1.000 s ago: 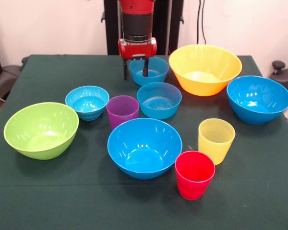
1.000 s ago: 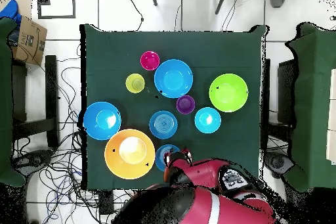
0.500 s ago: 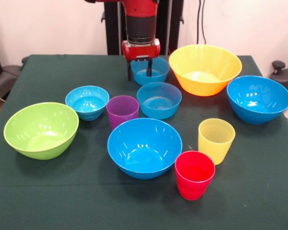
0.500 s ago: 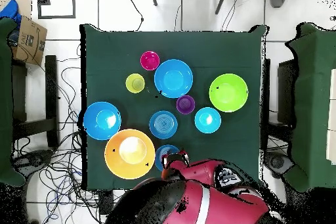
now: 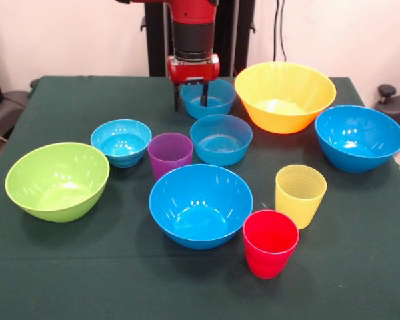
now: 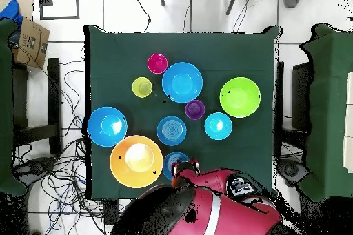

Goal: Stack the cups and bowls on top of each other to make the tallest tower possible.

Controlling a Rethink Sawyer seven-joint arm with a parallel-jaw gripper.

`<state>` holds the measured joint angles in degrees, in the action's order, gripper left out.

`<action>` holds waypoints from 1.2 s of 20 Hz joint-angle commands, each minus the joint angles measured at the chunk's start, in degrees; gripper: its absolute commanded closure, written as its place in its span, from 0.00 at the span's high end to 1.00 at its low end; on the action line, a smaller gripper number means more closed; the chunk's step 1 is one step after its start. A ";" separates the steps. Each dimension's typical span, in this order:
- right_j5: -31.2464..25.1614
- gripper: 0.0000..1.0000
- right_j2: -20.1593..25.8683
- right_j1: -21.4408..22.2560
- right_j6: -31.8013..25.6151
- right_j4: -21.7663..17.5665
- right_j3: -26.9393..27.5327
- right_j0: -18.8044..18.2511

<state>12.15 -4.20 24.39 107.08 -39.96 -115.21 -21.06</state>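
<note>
1. The gripper has its fingers spread apart, astride the left rim of the small blue bowl.
2. That bowl sits at the desk's far edge, just beside the yellow bowl.

The red-and-black arm hangs straight down at the table's far side — wrist vertical, gripper pointing down, its two dark fingers parted with a clear gap between.

glossy smooth plastic bowls, ribbed translucent plastic cups, matt green cloth tabletop
</note>
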 commanded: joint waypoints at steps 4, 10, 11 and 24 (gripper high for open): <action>0.74 1.00 3.70 -1.11 7.60 2.88 4.94 -0.15; -0.21 1.00 4.09 -0.70 7.26 2.55 4.71 -0.48; -0.29 1.00 4.09 -0.66 7.26 2.59 4.70 -0.51; 1.92 1.00 3.73 -0.44 7.98 3.02 4.53 -0.29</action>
<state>12.16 -4.26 24.39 107.08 -39.87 -115.21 -21.15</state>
